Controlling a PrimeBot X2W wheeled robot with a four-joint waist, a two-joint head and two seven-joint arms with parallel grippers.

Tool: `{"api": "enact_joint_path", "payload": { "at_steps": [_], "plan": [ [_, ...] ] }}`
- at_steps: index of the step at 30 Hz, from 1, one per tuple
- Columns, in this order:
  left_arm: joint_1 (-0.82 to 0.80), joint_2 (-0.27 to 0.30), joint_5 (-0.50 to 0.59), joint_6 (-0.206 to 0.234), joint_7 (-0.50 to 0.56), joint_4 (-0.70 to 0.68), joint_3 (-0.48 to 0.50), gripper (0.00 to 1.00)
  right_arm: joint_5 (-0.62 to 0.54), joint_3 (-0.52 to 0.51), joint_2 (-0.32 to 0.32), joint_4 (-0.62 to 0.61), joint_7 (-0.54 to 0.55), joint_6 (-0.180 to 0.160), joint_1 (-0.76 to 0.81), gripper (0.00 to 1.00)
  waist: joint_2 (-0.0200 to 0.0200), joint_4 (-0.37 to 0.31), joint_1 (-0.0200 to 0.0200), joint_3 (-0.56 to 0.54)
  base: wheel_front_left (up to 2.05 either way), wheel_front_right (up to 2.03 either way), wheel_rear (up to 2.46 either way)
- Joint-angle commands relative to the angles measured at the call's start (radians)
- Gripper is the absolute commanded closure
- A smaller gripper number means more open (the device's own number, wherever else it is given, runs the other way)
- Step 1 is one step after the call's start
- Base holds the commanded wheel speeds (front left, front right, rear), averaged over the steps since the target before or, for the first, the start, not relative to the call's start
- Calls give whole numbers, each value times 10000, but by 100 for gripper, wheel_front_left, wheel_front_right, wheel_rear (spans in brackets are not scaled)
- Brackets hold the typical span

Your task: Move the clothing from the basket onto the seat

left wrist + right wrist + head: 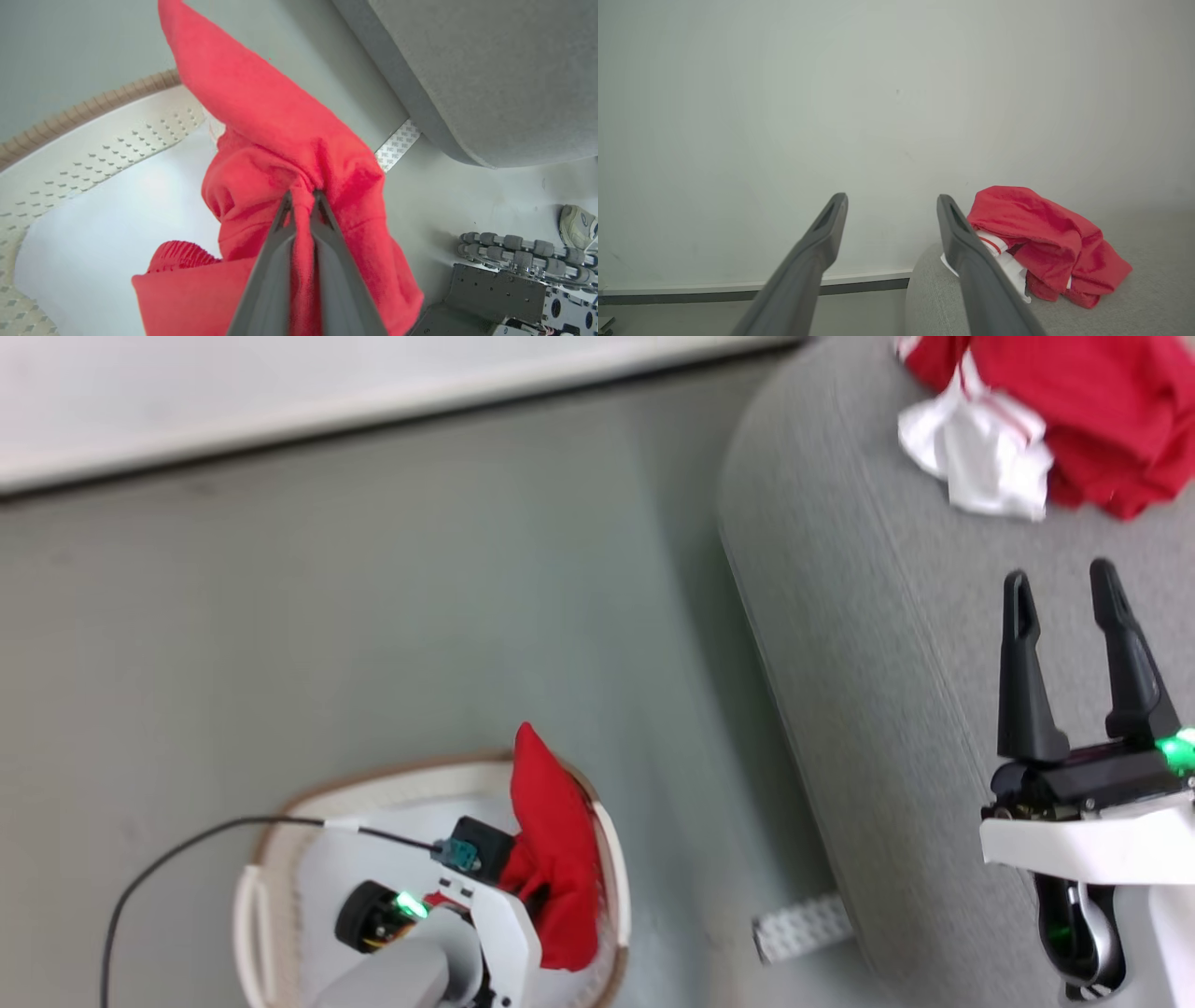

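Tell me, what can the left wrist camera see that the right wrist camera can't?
Left wrist view, not the right one: the white basket, a plain red garment pinched between the shut left fingers over it, and a shoe on the floor.
Right wrist view, not the left one: the open right fingers holding nothing, a pale wall, and a red-and-white garment lying on the seat.
Both: the big grey seat and some floor.

basket [392, 791]: left of the seat [887, 691]
first garment [555, 859]: over the basket, in the left gripper [302, 196]
second garment [1102, 411]: on the seat, beyond the right gripper [1059, 575]
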Motion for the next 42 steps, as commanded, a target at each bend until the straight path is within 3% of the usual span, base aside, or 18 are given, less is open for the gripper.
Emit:
{"api": "enact_joint_path", "payload": {
  "at_steps": [1,17,22,31,42],
  "plan": [
    [230,-55,-150,19,-320,-106,-15,100,-49,18,-128,86,1,-22,222,0,0,728,0,-1166,0,0,0],
    [232,184,-174,127,-1518,-1401,316,100,106,186,-196,537,1,-22,1378,0,0,1819,0,-3304,0,0,0],
    [99,546,170,577,-1523,-2724,1017,100,141,286,-152,588,2,-22,1781,0,0,2092,0,-3688,0,0,0],
    [372,1692,730,1588,-1523,-5817,2286,100,92,731,-81,711,2,-22,2269,0,0,2377,0,-4087,0,0,0],
    [797,2831,703,2809,-1214,-9032,2792,100,-20,1428,1,937,2,-22,2482,0,0,2587,0,-4277,0,0,0]
  ]
}}
